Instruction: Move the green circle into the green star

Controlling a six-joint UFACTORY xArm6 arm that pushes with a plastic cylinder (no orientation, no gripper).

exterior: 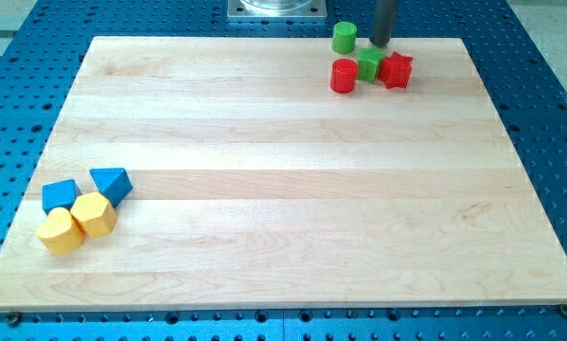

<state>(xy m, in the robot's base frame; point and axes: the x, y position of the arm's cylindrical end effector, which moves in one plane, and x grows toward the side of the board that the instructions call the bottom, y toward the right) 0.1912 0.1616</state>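
Sitting nearest, at the view's bottom left: yellow heart [60, 232] touching yellow hexagon [94, 213], w/ blue cube [61, 195] & blue triangle [112, 184] just behind. No readable writing anywhere. Far side, top right of wooden board [283, 189]: red cylinder [344, 76], green star [370, 65], red star [396, 70] in a row. Green circle [345, 38] sits just behind, apart from green star. My tip [380, 44] holds nothing, right of the circle, behind the stars.
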